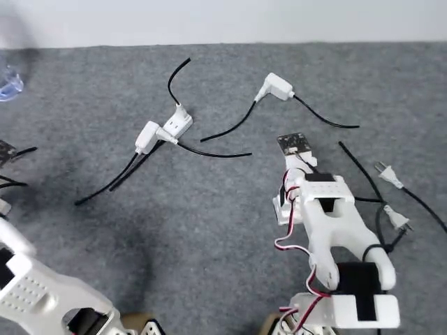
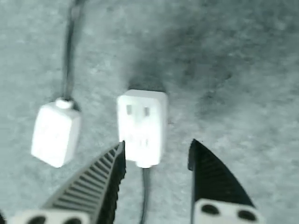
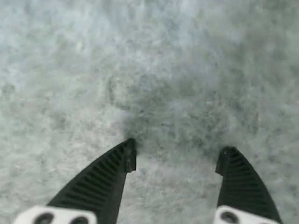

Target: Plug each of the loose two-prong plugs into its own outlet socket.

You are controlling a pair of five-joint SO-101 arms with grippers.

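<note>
Two white outlet sockets lie side by side on the grey carpet, one [image 1: 148, 136] left of the other [image 1: 178, 124], each with a black cable. A third socket [image 1: 278, 86] lies farther back. Two loose two-prong plugs [image 1: 388, 174] [image 1: 397, 219] rest at the right. My left gripper [image 2: 156, 154] is open just above one socket [image 2: 141, 123], whose slots face up and whose cable runs back between the fingers; the other socket [image 2: 55, 133] lies beside it. My right gripper [image 3: 179, 156] is open over bare carpet. The right arm [image 1: 318, 192] stands left of the plugs.
Black cables trail across the carpet between the sockets and around the plugs. A clear plastic object [image 1: 7, 84] sits at the far left edge. The left arm's white body [image 1: 31, 289] fills the near left corner. A pale wall borders the carpet's far edge.
</note>
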